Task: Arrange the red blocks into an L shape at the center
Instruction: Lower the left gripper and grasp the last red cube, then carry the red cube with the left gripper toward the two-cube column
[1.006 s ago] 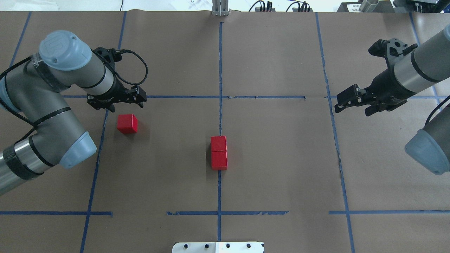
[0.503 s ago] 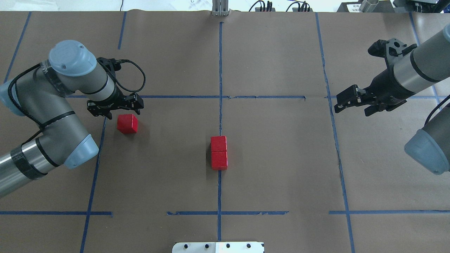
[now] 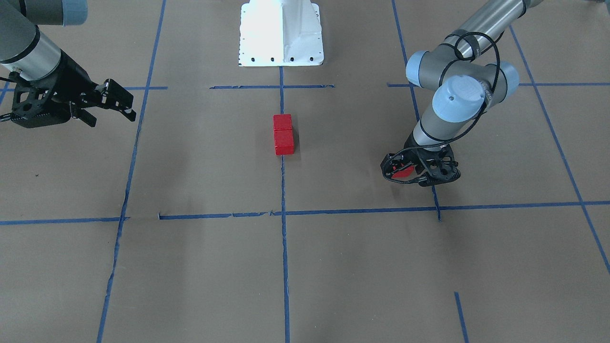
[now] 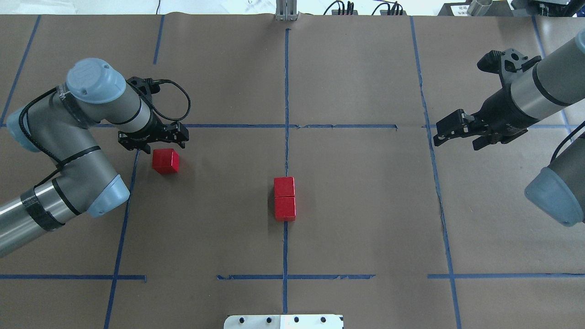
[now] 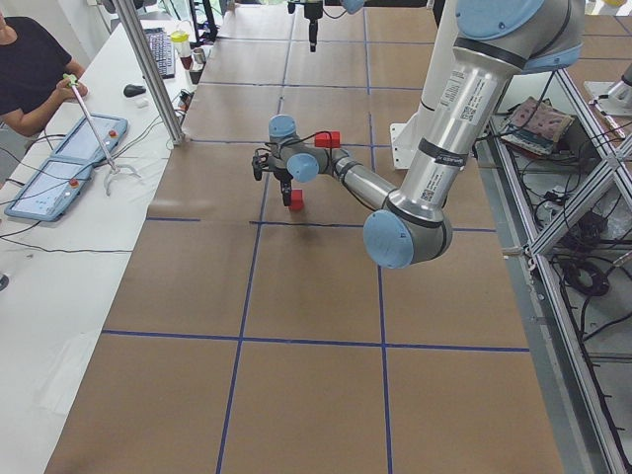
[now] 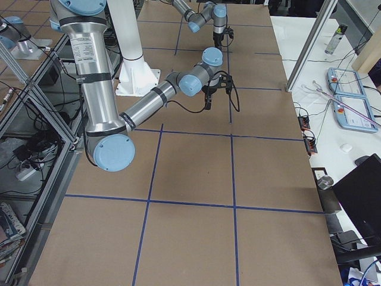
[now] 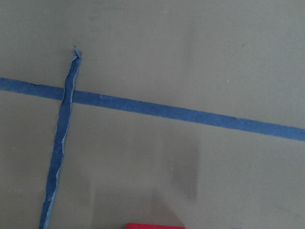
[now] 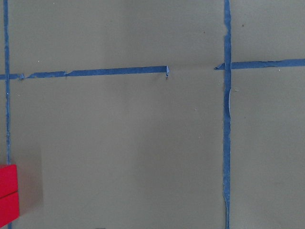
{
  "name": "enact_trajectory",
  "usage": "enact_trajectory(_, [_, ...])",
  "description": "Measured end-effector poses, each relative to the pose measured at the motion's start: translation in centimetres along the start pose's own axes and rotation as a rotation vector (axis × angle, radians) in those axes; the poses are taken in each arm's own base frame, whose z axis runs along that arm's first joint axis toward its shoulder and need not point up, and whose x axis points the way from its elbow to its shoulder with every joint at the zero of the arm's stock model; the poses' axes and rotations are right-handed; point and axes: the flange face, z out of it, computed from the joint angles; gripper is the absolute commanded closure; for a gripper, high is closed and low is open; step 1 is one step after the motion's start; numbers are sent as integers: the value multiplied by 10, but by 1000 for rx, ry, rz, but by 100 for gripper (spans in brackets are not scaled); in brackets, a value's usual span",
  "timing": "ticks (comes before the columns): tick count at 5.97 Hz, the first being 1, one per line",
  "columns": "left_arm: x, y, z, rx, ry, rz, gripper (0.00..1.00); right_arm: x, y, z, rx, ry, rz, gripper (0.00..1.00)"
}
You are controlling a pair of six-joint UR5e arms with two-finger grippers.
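Two red blocks (image 4: 284, 187) (image 4: 285, 208) touch in a short line on the centre tape line; they also show in the front view (image 3: 283, 134) and at the right wrist view's left edge (image 8: 6, 193). The third red block (image 4: 165, 161) lies alone to the left. My left gripper (image 4: 153, 140) is open and hangs low just behind this block, apart from it. In the front view the block (image 3: 404, 170) shows through the gripper (image 3: 418, 172). Only the block's top edge (image 7: 155, 225) shows in the left wrist view. My right gripper (image 4: 452, 136) is open, empty and raised at the far right.
Brown paper with blue tape grid lines (image 4: 286, 109) covers the table. The robot's white base plate (image 3: 281, 33) sits at the near middle edge. An operator (image 5: 30, 69) sits beyond the far side with tablets.
My left arm has swung in and its gripper has moved a little nearer to the lone red block and lower. The right arm and all three blocks have barely moved.
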Motion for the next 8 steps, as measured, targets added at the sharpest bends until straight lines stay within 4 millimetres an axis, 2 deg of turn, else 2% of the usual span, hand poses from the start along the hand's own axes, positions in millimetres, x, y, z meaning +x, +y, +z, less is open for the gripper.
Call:
enact_trajectory(2, [1, 4, 4, -8, -5, 3, 11, -1, 0, 0, 0, -2, -2, 0])
enact_trajectory(3, [2, 9, 6, -17, -7, 7, 15, -1, 0, 1, -2, -1, -2, 0])
enact_trajectory(4, [0, 13, 8, -38, -2, 6, 73, -1, 0, 2, -3, 0, -2, 0])
enact_trajectory(5, [-2, 17, 8, -64, 6, 5, 92, -1, -1, 2, -4, 0, -2, 0])
enact_trajectory(6, [-2, 19, 8, -73, 10, 6, 100, 0, -1, 4, -6, 2, 0, 0])
enact_trajectory(7, [5, 22, 1, -71, 22, 8, 100, 1, -2, 6, -9, 5, 3, 0])
enact_trajectory(8, [28, 26, -18, -60, 31, -60, 100, 1, -3, 7, -10, 6, 4, 0])
